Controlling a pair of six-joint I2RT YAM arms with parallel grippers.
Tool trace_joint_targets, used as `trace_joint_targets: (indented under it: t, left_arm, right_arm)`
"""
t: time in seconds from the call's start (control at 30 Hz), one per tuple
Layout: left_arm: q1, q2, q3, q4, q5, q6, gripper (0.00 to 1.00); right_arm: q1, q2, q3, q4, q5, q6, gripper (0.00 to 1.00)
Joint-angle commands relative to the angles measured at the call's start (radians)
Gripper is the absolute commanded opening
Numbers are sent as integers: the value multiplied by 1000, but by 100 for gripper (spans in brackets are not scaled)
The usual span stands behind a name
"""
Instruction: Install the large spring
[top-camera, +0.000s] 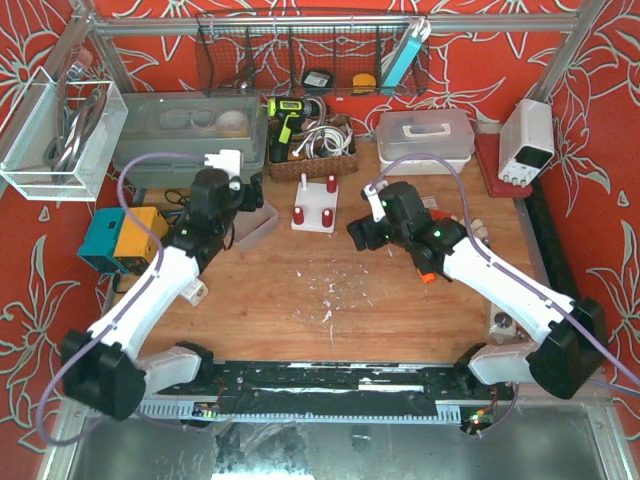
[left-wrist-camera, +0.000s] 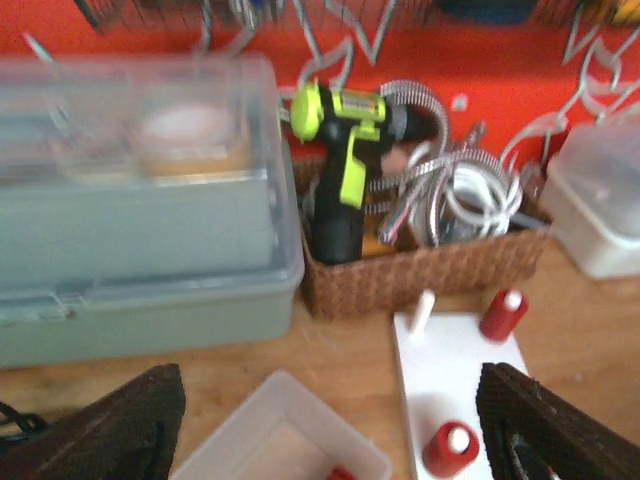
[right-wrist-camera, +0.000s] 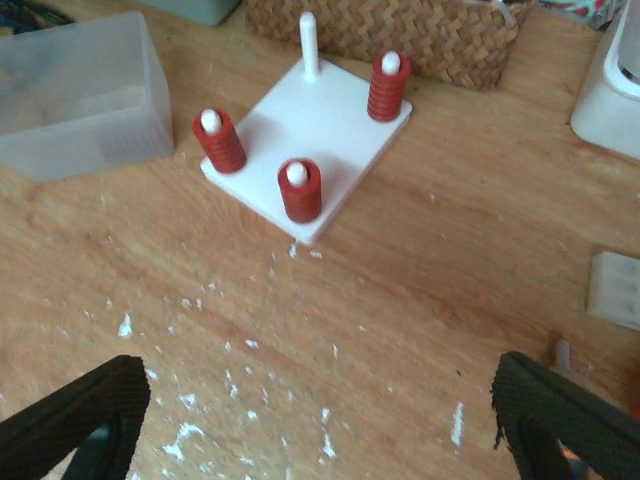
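Observation:
A white peg plate (top-camera: 316, 210) stands at the table's back middle. Red springs sit on three of its pegs (right-wrist-camera: 219, 140) (right-wrist-camera: 300, 189) (right-wrist-camera: 388, 86). The fourth peg (right-wrist-camera: 309, 40) is bare. A small clear bin (top-camera: 256, 224) lies left of the plate. In the left wrist view a red part (left-wrist-camera: 342, 473) shows inside the bin at the frame's bottom edge, mostly cut off. My left gripper (left-wrist-camera: 330, 400) is open and empty high above the back of the bin. My right gripper (right-wrist-camera: 320, 400) is open and empty over bare wood, in front and right of the plate.
A grey-green lidded box (top-camera: 190, 125) and a wicker basket (top-camera: 312, 155) with a yellow drill (left-wrist-camera: 345, 170) and cables stand behind the plate. A white lidded container (top-camera: 425, 140) and a power supply (top-camera: 527, 140) are at the back right. A teal and orange block (top-camera: 120, 238) is at the left. White crumbs (right-wrist-camera: 180, 400) litter the wood.

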Motion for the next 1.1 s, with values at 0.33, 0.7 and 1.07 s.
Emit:
trace_joint_targets:
  t: [0.33, 0.7, 1.07]
  left_arm:
    - [204, 504, 296, -457, 433, 463, 29]
    - [229, 710, 423, -606, 446, 559, 39]
    - [230, 801, 456, -629, 447, 613, 50]
  right_arm:
    - [3, -2, -65, 86, -193, 44, 99]
    - [3, -43, -102, 129, -152, 54, 99]
    - [3, -48, -110, 136, -134, 51, 99]
